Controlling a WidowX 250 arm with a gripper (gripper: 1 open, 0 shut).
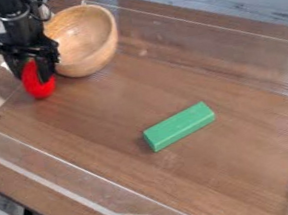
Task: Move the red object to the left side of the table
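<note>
Upper left of the frame: we see the black hand (31,71) pointing straight down over the red toy fruit (40,87), its fingers spread to either side of it, released rather than clenched. The fruit rests on the dark wood-grain counter (171,85). We note a wooden bowl (80,35) just right of the hand and a green rectangular block (179,126) well apart, lower right of centre.

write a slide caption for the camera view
Open gripper straddling the red object beside the wooden bowl.
</note>
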